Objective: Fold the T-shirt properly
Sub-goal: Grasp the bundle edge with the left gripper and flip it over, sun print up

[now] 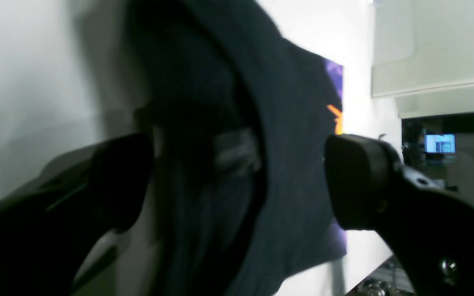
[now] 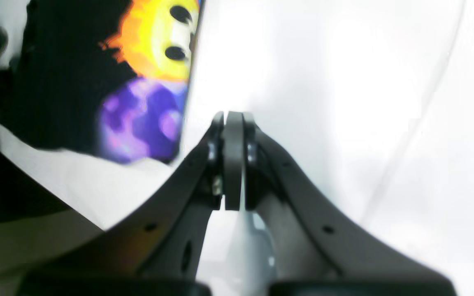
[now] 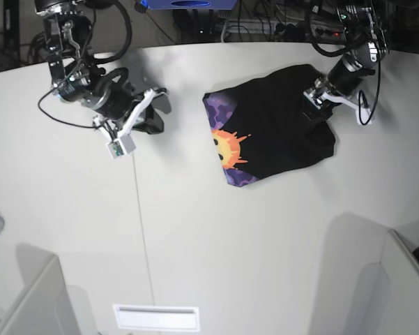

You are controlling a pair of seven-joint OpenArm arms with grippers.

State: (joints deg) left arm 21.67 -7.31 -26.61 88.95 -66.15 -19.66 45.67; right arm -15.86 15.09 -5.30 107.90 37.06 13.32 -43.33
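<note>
In the left wrist view, the left claw (image 1: 237, 181) is standing wide apart with a raised hump of the black T-shirt (image 1: 286, 135) lying between its two fingers, neither visibly pressing on the cloth, so it seems to be gripping nothing; a sliver of purple and orange print is peeking out at the far edge of the cloth. In the right wrist view, the right claw (image 2: 233, 123) is sitting fully closed with nothing caught in it, hovering over bare white tabletop (image 2: 344, 102), while the sun print is showing well off to its side, which suggests this arm is waiting clear of the work. In the base view, the one T-shirt is lying partly folded on the tabletop toward the far side, plain black cloth turned over so that only a strip of the print is showing along the edge facing the right claw; the left claw is poised at the opposite edge, probably to release or adjust a fold. There are two arms, two claws and one garment.
</note>
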